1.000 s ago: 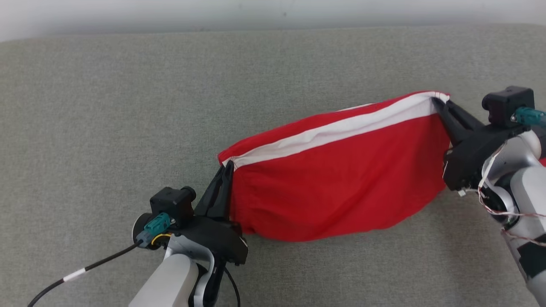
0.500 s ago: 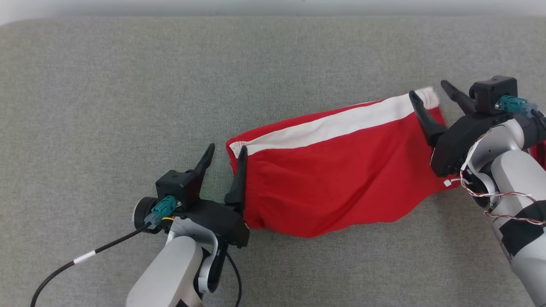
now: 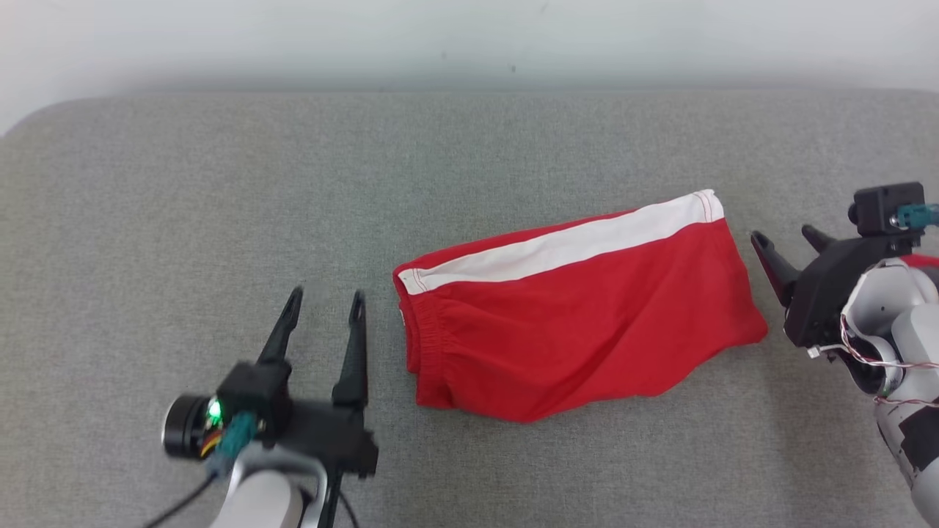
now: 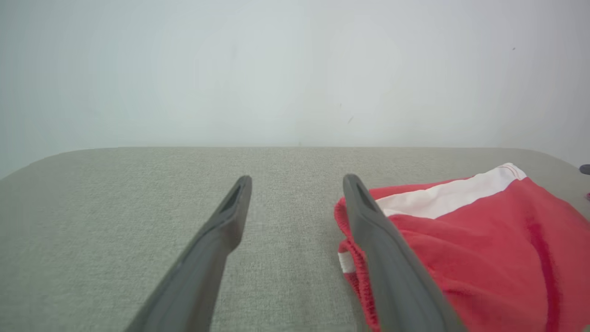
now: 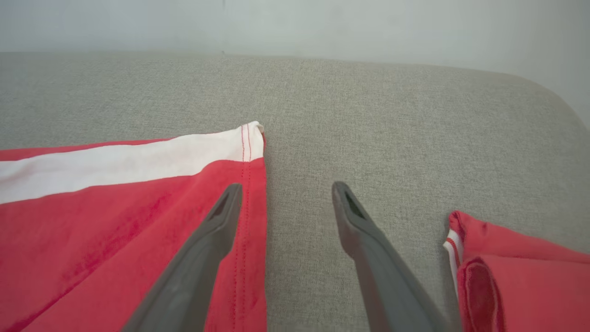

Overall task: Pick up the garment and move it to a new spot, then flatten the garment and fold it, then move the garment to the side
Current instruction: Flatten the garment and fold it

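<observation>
Folded red shorts (image 3: 579,323) with a white stripe lie on the grey fabric surface (image 3: 220,183). Left tool (image 3: 326,295) and right tool (image 3: 783,235) gape wide, empty, flanking them.

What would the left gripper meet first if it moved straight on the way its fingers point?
Probably nothing soon: ahead of the left gripper lies bare grey surface, then the pale wall. The red garment lies to its right, off that line, though depth is unclear.
</observation>
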`<state>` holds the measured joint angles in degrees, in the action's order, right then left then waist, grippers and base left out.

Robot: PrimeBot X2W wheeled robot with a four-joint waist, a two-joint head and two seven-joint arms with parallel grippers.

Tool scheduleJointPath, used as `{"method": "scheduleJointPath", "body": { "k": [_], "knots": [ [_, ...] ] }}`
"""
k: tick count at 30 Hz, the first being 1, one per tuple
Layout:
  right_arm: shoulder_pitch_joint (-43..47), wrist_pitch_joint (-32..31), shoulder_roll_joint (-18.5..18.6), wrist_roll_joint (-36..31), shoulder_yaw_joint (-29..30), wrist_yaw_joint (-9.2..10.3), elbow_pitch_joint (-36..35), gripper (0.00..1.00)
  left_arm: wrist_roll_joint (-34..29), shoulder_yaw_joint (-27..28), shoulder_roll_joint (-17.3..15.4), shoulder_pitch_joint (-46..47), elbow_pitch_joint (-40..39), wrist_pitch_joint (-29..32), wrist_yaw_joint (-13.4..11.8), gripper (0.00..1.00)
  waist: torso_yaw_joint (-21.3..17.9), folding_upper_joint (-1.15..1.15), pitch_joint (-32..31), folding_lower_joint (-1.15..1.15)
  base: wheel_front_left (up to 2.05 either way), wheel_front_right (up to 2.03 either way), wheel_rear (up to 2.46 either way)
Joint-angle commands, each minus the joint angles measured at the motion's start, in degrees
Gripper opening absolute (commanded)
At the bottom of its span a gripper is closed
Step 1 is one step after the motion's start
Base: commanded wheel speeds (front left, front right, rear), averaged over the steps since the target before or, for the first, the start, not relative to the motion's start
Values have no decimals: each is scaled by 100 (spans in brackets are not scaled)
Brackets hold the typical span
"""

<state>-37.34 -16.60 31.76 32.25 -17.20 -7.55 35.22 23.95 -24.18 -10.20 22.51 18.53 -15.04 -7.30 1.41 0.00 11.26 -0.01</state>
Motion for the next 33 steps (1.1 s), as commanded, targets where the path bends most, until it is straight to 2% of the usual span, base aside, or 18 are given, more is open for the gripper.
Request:
{"method": "scheduleJointPath", "body": {
  "k": [1, 5, 14, 18, 23, 25, 26, 27, 33],
  "knots": [
    [95, -65, -147, -13, 168, 11, 92, 100, -242, 98, -83, -339, -265, -12, -65, 100, 48, 0, -44, 1, 0, 0, 0],
    [109, -135, -338, -210, 433, 11, 279, 100, -585, 297, -83, -809, -691, -13, -156, 100, 159, 0, 15, 1, 0, 0, 0],
    [75, -272, -572, -652, 941, 11, 660, 100, -927, 671, 115, -1362, -1013, -14, -86, 100, 468, 0, 204, 1, 0, 0, 0],
    [24, -385, -767, -801, 1155, 11, 823, 100, -1042, 823, 230, -1462, -1078, -14, 23, 100, 576, 0, 303, 1, 0, 0, 0],
    [126, -854, -1048, -883, 1123, 8, 962, 100, -1138, 984, 366, -1539, -1041, -14, 135, 100, 623, 0, 362, 1, 0, 0, 0],
    [199, -987, -1125, -896, 1079, -3, 945, 66, -1176, 1036, 410, -1535, -1017, -14, 178, 100, 628, 0, 361, 1, 0, 0, 0],
    [245, -1028, -1151, -905, 1058, -3, 923, 41, -1191, 1058, 432, -1539, -999, -14, 217, 100, 628, 0, 356, 1, 0, 0, 0],
    [295, -1075, -1166, -924, 1047, -5, 893, 2, -1210, 1075, 451, -1545, -985, -14, 231, 100, 626, 0, 347, 1, 0, 0, 0],
    [476, -1177, -1017, -1026, 1104, 1, 726, 0, -1279, 1184, 536, -1577, -889, -15, 375, 100, 583, 0, 291, 1, 0, 0, 0]
  ]
}}
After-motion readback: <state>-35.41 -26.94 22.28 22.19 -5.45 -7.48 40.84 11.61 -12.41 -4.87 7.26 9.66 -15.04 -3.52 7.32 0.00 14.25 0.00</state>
